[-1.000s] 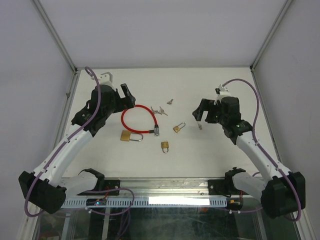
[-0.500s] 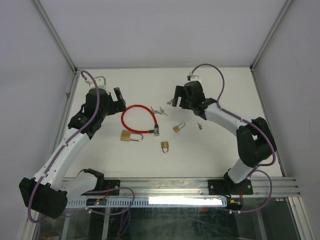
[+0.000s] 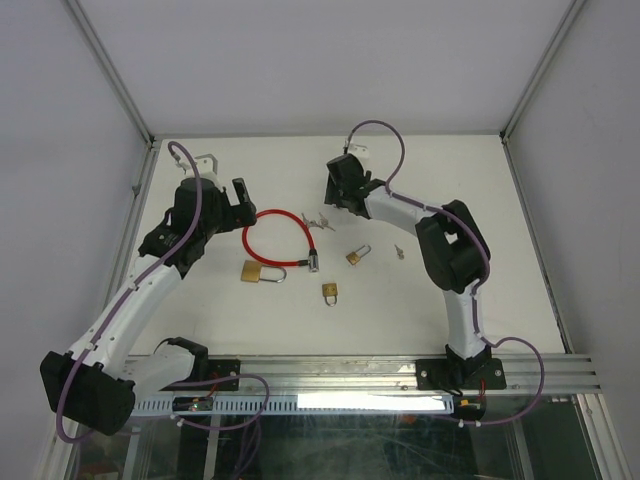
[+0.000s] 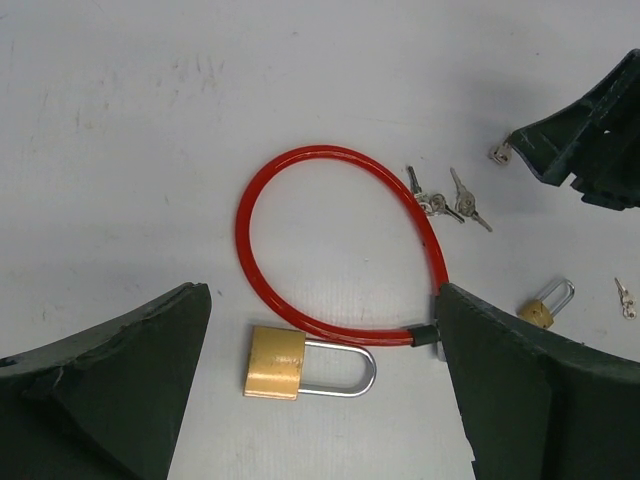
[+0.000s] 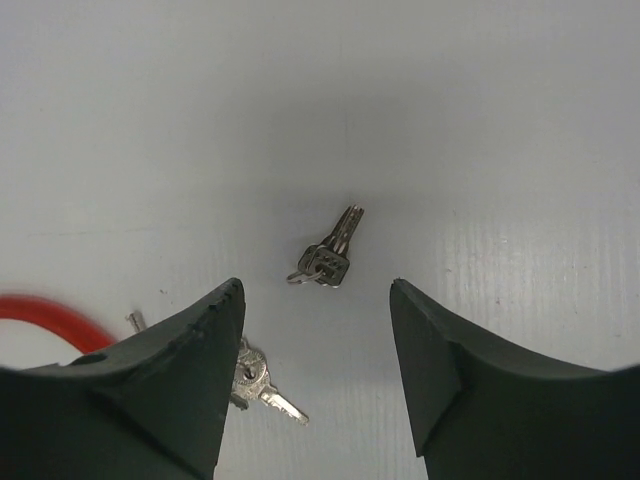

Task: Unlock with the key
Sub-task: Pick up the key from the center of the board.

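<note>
A small bunch of keys lies flat on the white table, just ahead of my right gripper. That gripper's jaws are open and hold nothing. In the top view the right gripper hovers at the back middle, over that bunch. A large brass padlock with a steel shackle lies below a red cable lock. My left gripper hangs wide open above the padlock, touching nothing. From above, the left gripper is left of the red cable lock.
More keys lie right of the red loop, and one pair lies beside my right gripper's left finger. Two small brass padlocks and a single small key lie mid-table. White walls enclose the table.
My right arm has swung from the right side across to the back middle, over the key bunch, and its jaws have narrowed. The left arm has barely moved.
</note>
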Controlling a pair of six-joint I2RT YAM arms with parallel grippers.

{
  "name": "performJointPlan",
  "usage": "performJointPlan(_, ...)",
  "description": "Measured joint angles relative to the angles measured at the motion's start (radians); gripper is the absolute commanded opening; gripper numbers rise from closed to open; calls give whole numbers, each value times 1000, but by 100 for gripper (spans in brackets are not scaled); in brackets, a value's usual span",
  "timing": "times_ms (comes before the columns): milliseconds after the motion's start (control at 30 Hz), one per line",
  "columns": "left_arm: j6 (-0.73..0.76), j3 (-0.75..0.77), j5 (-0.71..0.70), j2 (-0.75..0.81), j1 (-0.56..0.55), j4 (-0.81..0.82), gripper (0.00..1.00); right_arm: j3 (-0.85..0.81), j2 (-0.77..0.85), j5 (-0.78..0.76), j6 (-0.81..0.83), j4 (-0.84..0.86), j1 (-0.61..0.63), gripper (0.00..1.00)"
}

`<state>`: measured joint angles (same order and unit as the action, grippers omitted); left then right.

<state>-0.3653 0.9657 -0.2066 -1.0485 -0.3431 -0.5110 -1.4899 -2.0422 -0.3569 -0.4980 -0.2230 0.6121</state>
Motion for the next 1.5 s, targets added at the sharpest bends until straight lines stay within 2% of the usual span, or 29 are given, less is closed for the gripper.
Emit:
performJointPlan(200,-1,0,3,-28,0,2,99,-64,-85,-79,-28,-43,14,55)
performJointPlan(500,-1,-13,7,-37,0,3,99,-144,-177,-133,-44,-79,31,54)
performJointPlan(767,-2,-15,22,-47,0,3,99,-171,-202,-180,-47,-102,32,39)
performJointPlan(1100,-13,-15,70,-56,0,3,99,-51,-125,-173,-3,-73,30,22)
performJointPlan(1500,-18,-15,91,-57,5,3,99,247,112,-46,185,-25,4,16)
